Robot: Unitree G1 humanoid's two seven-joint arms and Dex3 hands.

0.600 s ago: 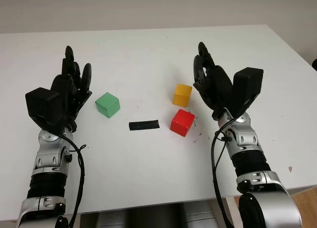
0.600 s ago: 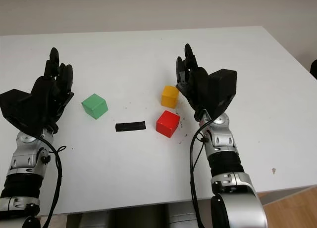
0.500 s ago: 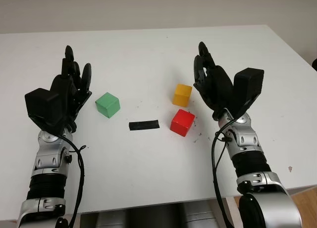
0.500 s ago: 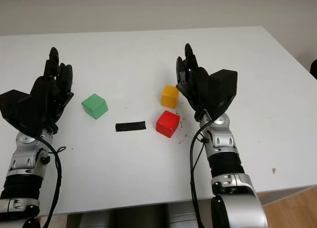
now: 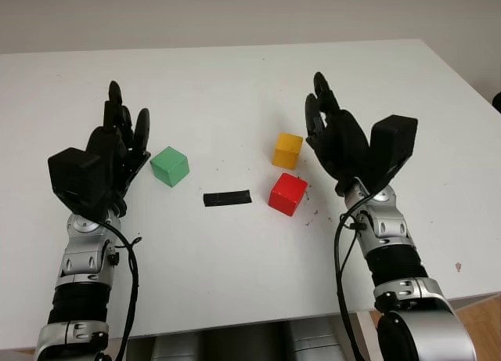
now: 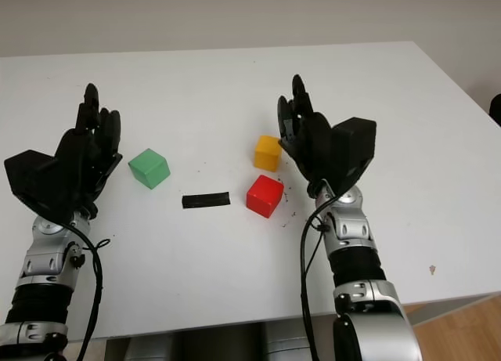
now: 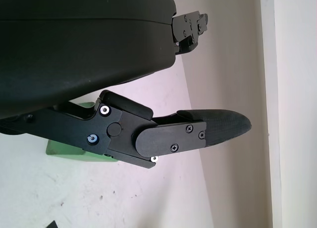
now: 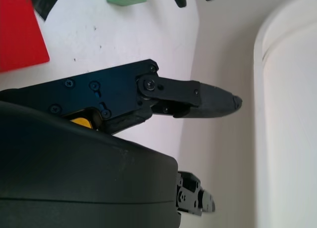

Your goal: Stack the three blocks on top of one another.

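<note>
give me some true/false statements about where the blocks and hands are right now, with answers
1. The three blocks are already stacked. False: the green block, yellow block and red block each sit separately on the table.
2. The right hand is open, beside the yellow block. True.
3. The left hand grasps the green block. False: it is open and holds nothing, with the green block just beside it.
4. A black strip lies on the table between the green and red blocks. True.
5. The red block rests on top of the yellow block. False: the red block sits on the table nearer the robot than the yellow one.
</note>
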